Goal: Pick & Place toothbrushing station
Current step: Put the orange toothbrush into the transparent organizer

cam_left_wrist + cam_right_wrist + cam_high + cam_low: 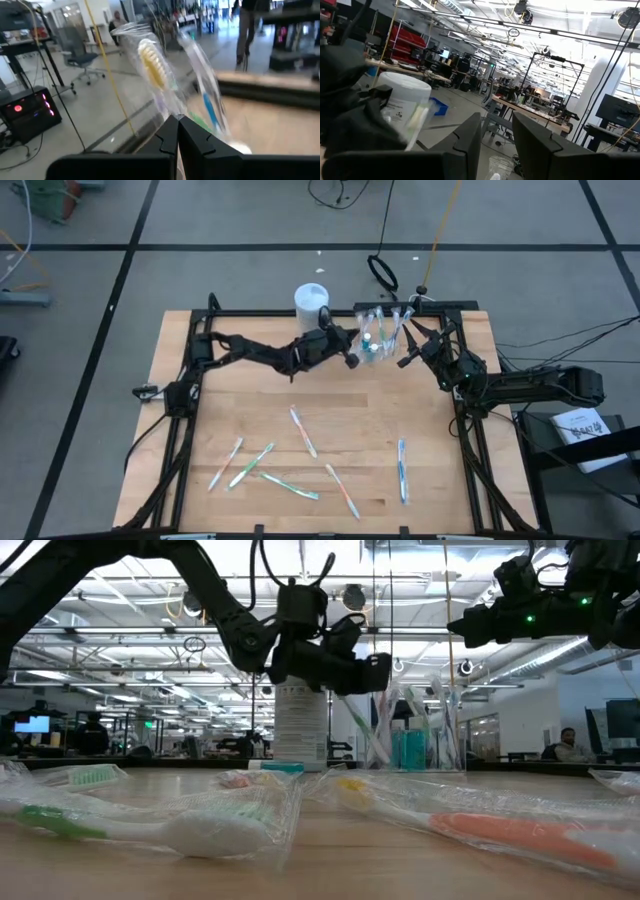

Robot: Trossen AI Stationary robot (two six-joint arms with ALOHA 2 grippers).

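A clear cup [380,330] with several wrapped toothbrushes standing in it rests at the table's far edge, also in the low view [410,745]. My left gripper [355,358] reaches level toward the cup from the left, shut on a wrapped toothbrush with yellow bristles [152,65]. My right gripper [408,348] hovers just right of the cup, above its rim in the low view [470,625]. It is open with nothing between its fingers [497,142]. Several more wrapped toothbrushes [303,432] lie flat on the near half of the table. My left gripper [178,127] pinches the toothbrush's clear wrapper [172,112] between its two fingertips, coming level from the table's left. The brush runs on past the fingertips toward the cup, bristle head farthest out, clear of the table. Which part of the handle lies inside the pinch is hidden by the fingers.
A white canister [311,302] stands at the far edge, left of the cup and behind my left arm. Loose toothbrushes lie at the near left [250,465], near middle [341,490] and near right [402,470]. A black frame [190,380] rims the table.
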